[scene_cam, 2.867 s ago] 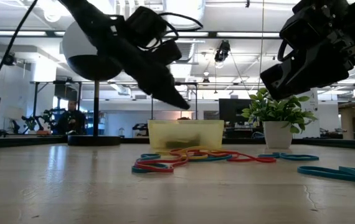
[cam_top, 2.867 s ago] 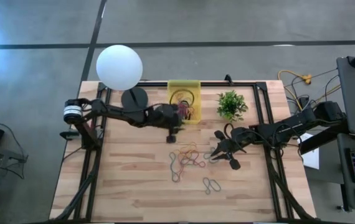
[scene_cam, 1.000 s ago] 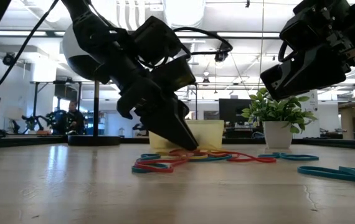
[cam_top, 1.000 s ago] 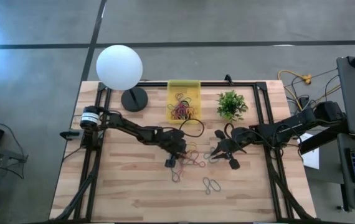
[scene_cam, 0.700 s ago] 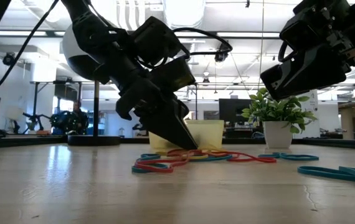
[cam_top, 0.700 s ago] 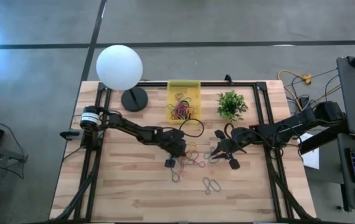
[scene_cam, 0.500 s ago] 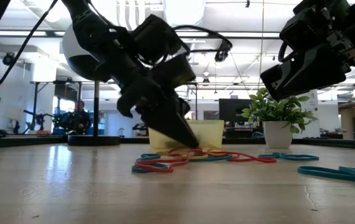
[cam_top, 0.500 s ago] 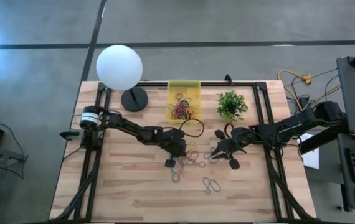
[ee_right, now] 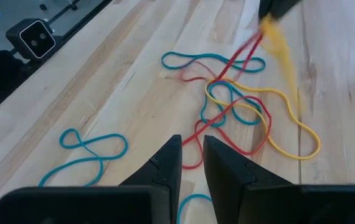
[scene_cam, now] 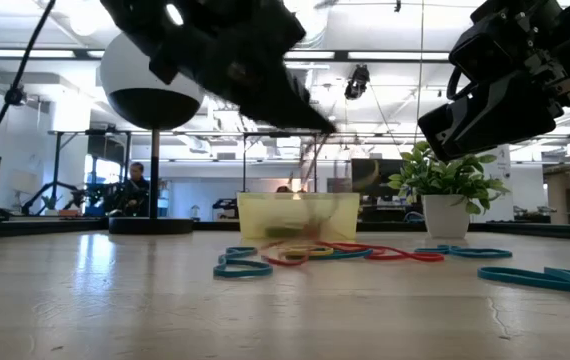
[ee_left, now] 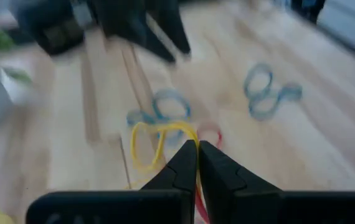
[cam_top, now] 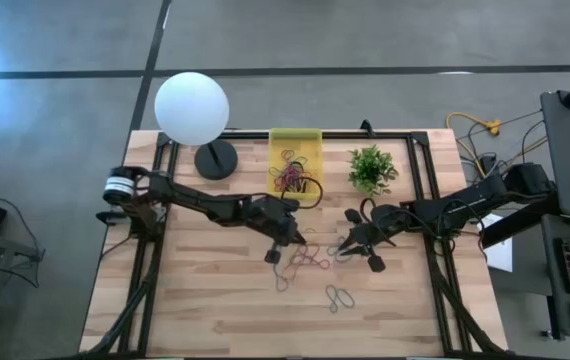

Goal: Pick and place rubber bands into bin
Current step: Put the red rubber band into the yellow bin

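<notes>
Two arms work over the wooden table point(cam_top: 205, 300). Raised above the tangle of rubber bands point(cam_top: 310, 258), the left gripper point(ee_left: 197, 148) has its fingers pressed together on a yellow band point(ee_left: 156, 140) and a red band point(ee_right: 243, 48) — both trail down to the pile. Behind it stands the yellow bin point(cam_top: 295, 140), bands already inside. Beside the pile, the right gripper point(ee_right: 192, 142) hovers with a narrow gap between its fingers, gripping nothing.
</notes>
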Robot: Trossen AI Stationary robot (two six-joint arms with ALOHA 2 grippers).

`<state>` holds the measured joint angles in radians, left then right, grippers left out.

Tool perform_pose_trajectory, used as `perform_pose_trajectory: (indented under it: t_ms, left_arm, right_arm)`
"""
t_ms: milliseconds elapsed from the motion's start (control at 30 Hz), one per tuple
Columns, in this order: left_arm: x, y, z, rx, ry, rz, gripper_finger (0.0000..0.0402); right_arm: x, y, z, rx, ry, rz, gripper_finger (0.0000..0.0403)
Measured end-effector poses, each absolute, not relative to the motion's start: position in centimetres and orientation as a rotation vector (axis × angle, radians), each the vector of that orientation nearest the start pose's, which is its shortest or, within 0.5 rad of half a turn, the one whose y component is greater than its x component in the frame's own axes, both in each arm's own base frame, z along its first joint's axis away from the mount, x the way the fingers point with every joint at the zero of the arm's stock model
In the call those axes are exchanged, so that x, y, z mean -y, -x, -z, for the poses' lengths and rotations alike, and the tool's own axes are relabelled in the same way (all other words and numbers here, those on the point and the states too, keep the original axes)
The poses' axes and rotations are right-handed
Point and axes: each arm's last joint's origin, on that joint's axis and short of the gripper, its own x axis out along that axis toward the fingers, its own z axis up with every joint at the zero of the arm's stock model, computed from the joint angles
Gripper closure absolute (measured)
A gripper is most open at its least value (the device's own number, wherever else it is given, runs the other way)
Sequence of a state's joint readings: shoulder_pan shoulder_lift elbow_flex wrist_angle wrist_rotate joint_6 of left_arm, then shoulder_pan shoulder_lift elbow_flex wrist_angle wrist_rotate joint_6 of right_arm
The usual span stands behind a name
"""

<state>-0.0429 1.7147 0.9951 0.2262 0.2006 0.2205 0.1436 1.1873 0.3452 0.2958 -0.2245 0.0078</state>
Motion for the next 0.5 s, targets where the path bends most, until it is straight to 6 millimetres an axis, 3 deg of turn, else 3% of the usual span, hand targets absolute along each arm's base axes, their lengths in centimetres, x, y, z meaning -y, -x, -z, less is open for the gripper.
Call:
perform_pose_trajectory:
  t_ms: [167, 500]
  left_arm:
    - [2.2, -36.6, -21.6, -0.398, -0.170, 0.294, 0.0401]
    - [2.5, -36.8, -19.1, -0.475, -0.064, 0.407, 0.0402]
  right_arm:
    - [-3.7, -20.8, -15.6, -0.548, -0.030, -0.356, 0.0346]
    - [-3.7, -20.8, -15.6, -0.544, -0.033, -0.356, 0.0346]
